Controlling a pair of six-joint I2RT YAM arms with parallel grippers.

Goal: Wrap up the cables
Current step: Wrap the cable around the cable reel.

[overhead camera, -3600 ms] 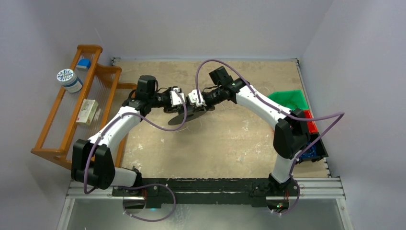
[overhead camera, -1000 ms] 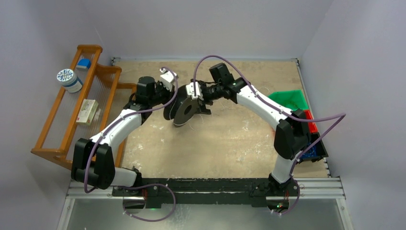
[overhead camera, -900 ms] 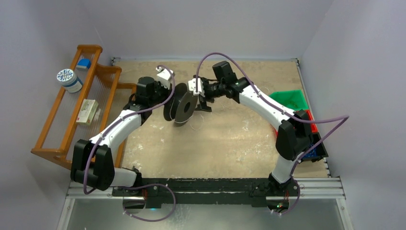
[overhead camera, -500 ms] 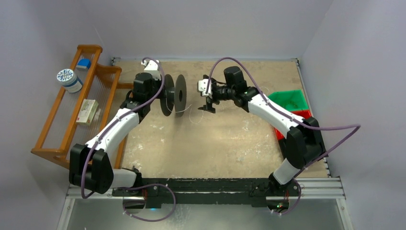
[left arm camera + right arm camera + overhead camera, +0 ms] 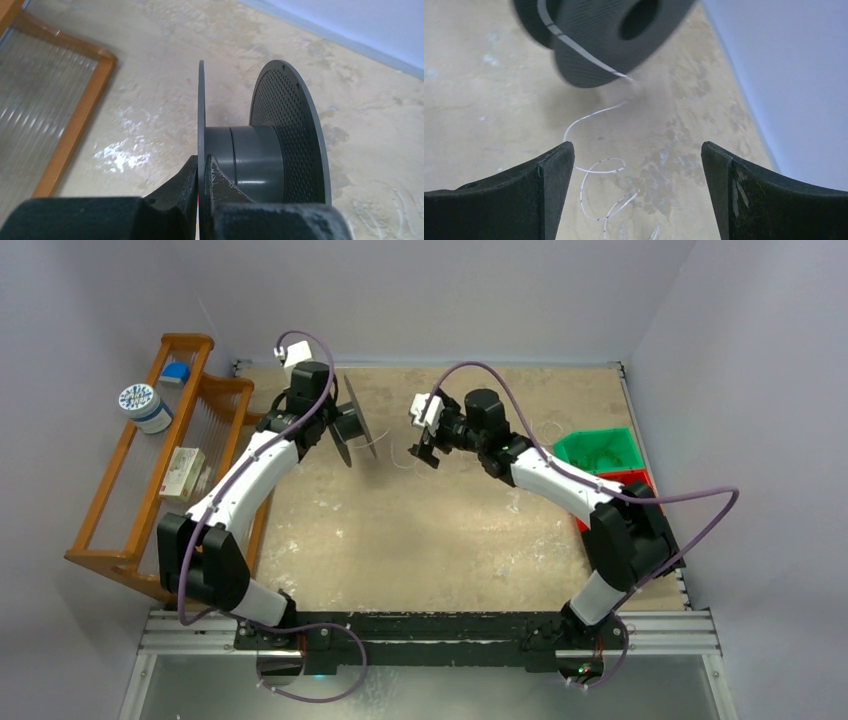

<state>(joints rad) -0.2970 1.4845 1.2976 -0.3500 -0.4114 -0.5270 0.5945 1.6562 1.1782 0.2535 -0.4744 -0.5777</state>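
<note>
A dark grey spool (image 5: 252, 155) with perforated flanges hangs above the table at the back left (image 5: 356, 426), standing on edge. My left gripper (image 5: 201, 167) is shut on its thin near flange (image 5: 338, 427). A thin whitish cable (image 5: 596, 167) runs from the spool (image 5: 609, 35) down to the table and curls there in loose loops (image 5: 400, 456). My right gripper (image 5: 636, 147) is wide open above those loops, with nothing between its fingers (image 5: 425, 445), a short way right of the spool.
A wooden rack (image 5: 135, 485) stands along the left edge with a tape roll (image 5: 145, 405) and a small box (image 5: 181, 472) on it; its frame (image 5: 75, 125) lies to the left of the spool. Green (image 5: 600, 448) and red (image 5: 645, 492) bins sit at the right.
The left arm has swung the spool up and to the back left, turning it on edge. The right gripper has opened and moved toward the back. The cable trails between them.
</note>
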